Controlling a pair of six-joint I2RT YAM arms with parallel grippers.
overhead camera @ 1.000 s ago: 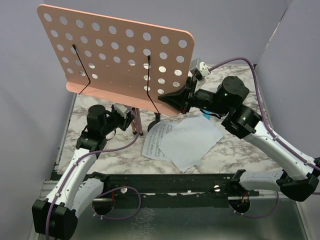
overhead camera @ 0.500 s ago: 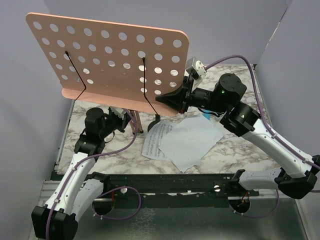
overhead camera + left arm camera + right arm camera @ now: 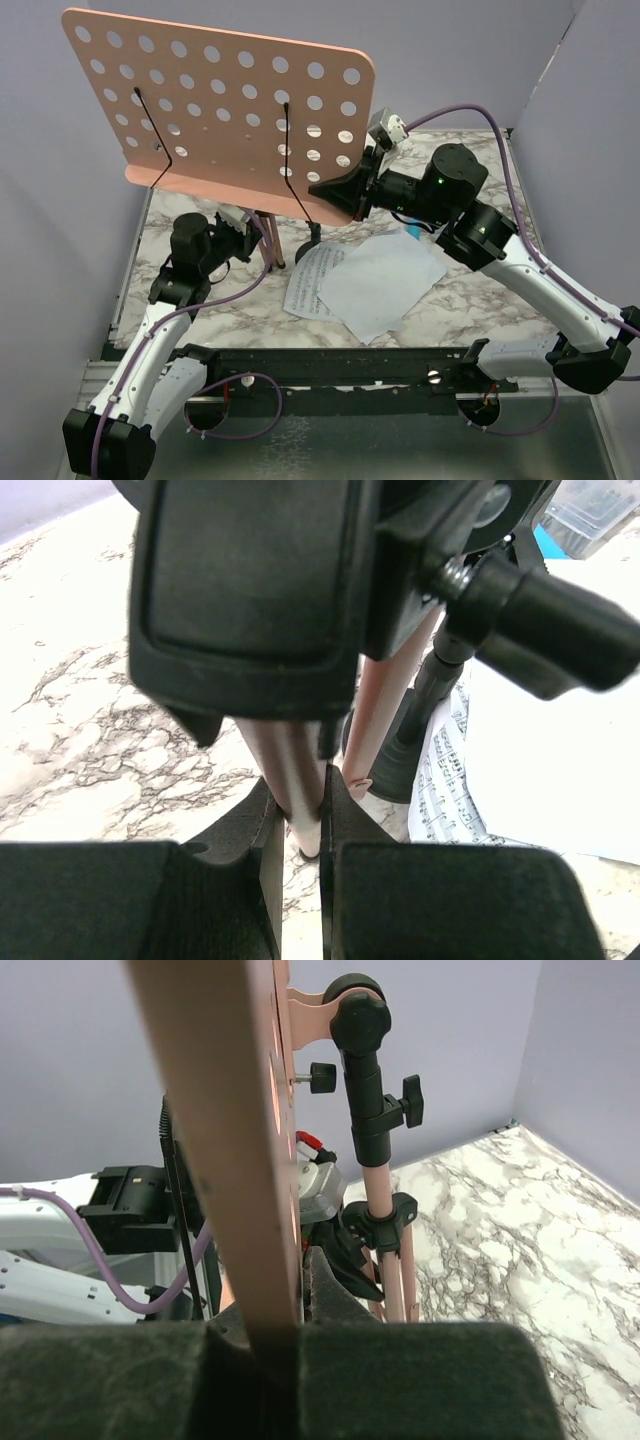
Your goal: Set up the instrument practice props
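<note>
Pink music stand | leg in left fingers | plate edge apparently clamped by right fingers

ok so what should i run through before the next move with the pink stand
1. Right gripper clamped on the pink hole-dotted music stand panel: ok.
2. Left gripper shut on a thin pink tripod leg: ok.
3. Tripod legs spread out: not ok, they look bunched close together.
4. Small black round-based mic stand clear of the held leg: cannot tell, it sits very close.
5. Two white sheet-music pages on the panel: not ok, they lie overlapping on the marble table.
</note>
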